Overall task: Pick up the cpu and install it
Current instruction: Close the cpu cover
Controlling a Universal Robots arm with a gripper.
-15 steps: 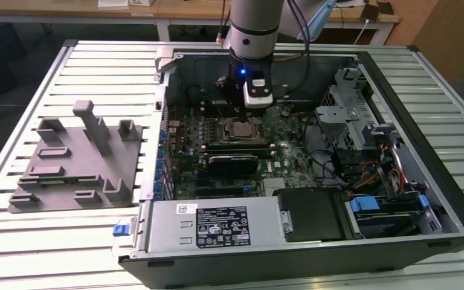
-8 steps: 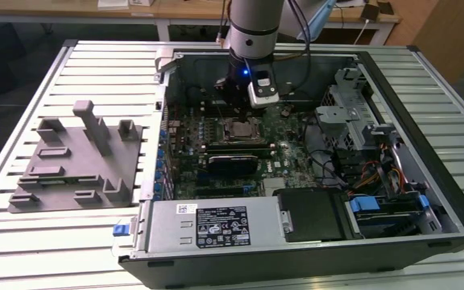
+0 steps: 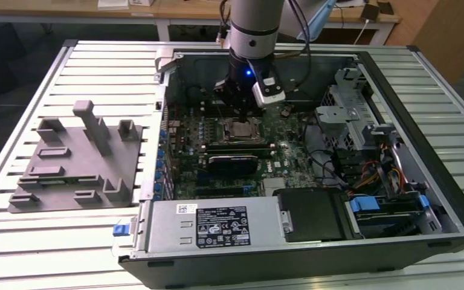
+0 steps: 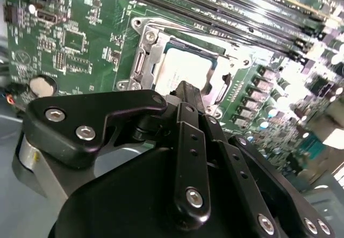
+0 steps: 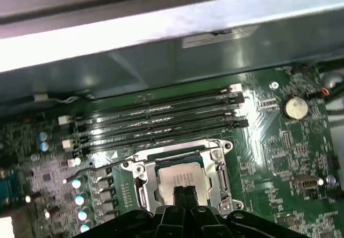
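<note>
The cpu (image 3: 238, 128), a silvery square chip, lies flat inside the metal socket frame (image 5: 141, 180) on the green motherboard, seen in both wrist views (image 4: 185, 69) (image 5: 180, 174). My gripper (image 3: 241, 103) hangs straight over it inside the open computer case. Its two black fingers are pressed together, with nothing between them, in the first wrist view (image 5: 184, 190) and in the second wrist view (image 4: 185, 89). The tips sit low over the chip's near edge; whether they touch it I cannot tell.
A grey tray (image 3: 79, 163) with upright posts lies on the slatted table at the exterior view's left. Memory slots (image 5: 161, 120) run beside the socket. A black finned block (image 3: 232, 163), the power supply (image 3: 215, 225) and a drive cage (image 3: 353, 115) crowd the case.
</note>
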